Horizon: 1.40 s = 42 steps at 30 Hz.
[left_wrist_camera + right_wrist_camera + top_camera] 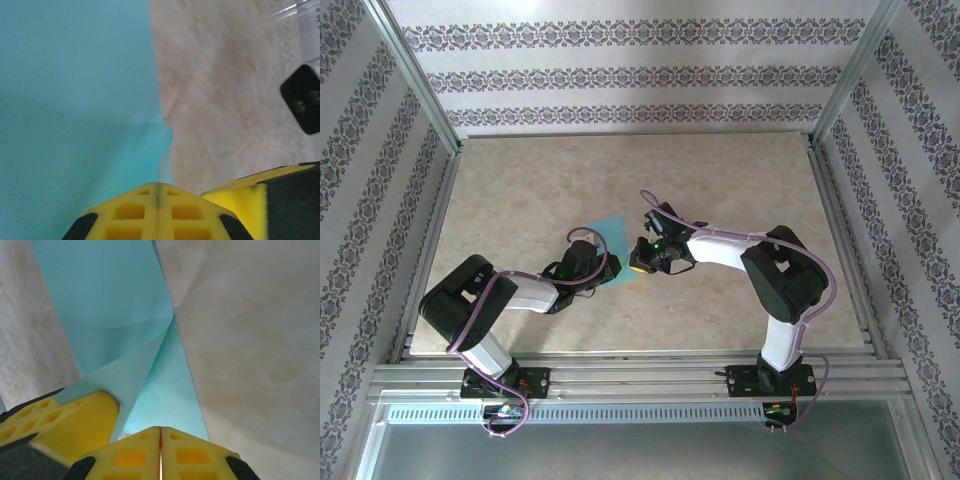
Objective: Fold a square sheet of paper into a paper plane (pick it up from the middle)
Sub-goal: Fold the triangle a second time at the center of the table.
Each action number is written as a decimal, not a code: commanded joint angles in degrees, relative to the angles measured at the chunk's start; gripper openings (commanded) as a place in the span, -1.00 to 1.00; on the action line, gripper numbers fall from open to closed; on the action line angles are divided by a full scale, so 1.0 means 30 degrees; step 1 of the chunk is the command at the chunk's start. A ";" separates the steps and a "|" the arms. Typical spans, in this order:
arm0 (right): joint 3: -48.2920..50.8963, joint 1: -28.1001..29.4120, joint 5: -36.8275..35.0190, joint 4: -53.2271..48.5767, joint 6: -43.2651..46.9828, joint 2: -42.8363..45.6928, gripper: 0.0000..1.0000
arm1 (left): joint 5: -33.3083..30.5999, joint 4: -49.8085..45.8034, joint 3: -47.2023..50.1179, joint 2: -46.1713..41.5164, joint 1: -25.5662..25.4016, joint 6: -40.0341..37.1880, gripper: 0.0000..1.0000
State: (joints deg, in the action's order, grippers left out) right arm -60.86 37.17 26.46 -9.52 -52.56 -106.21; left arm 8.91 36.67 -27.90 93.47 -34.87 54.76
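The square sheet of paper (608, 232), turquoise and unmarked, lies near the table's middle with its near part pulled up into a ridge (75, 100). My left gripper (158, 192) is shut on that ridge, and a thin paper edge runs in between its yellow fingers. It sits at the sheet's near side (617, 270). Just to its right, my right gripper (160, 432) is shut at the sheet's near right corner (637, 266), and the paper (110, 300) reaches in under its tips. Each wrist view has the other gripper's yellow finger beside it.
The beige marble-look tabletop (740, 190) spreads bare to the right of and beyond the sheet. Patterned walls and metal frame rails (430, 220) close it in on three sides. Both arms crowd together over the near centre.
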 commanded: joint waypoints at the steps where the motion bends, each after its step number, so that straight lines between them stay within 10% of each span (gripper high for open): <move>1: -0.0701 0.0331 0.0587 -0.0013 -0.0003 -0.0600 -0.80 | -0.0113 0.1528 0.0196 0.0027 0.0023 0.0378 -0.92; 42: -0.1815 0.0356 -0.0147 -0.3096 0.0790 -0.2447 -0.82 | 0.3676 -0.2904 -0.0924 0.0044 0.3230 -0.3618 -0.90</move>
State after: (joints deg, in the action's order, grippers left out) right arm -65.87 37.76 26.87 -15.14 -51.00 -111.92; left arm 19.49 29.47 -30.02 92.82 -26.20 46.00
